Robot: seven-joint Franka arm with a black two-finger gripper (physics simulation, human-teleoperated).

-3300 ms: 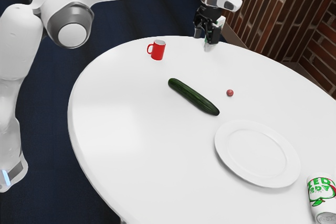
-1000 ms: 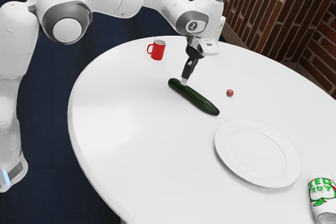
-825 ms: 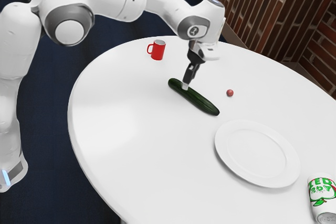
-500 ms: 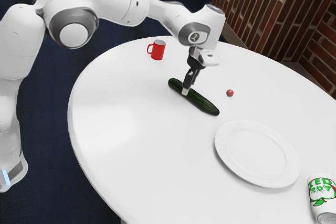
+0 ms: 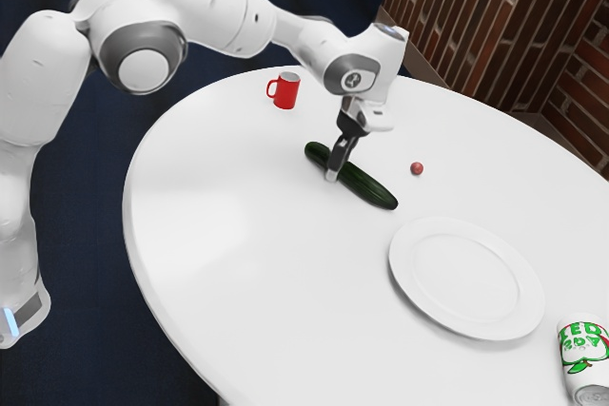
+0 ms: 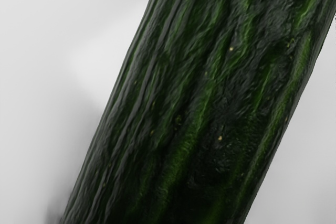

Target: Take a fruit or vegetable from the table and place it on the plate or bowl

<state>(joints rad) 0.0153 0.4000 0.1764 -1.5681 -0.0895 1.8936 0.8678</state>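
A long dark green cucumber (image 5: 366,185) lies slantwise in the middle of the round white table (image 5: 238,244). My gripper (image 5: 331,170) is down over the cucumber's far-left part, its near finger standing in front of the cucumber and reaching the tabletop; the jaws straddle it, open. In the wrist view the cucumber (image 6: 210,103) runs right under my hand, very close. A small red fruit (image 5: 416,168) rests to the exterior view's right of the cucumber. The white plate (image 5: 466,276) sits bare near the front right.
A red mug (image 5: 284,89) stands at the table's far side, behind my arm. A white can with green print (image 5: 582,347) lies at the exterior view's lower right edge. A brick wall (image 5: 514,16) rises behind the table at the right.
My hand has swung from the far table edge to the cucumber and lowered step by step onto it. The cucumber, fruit and plate have stayed put.
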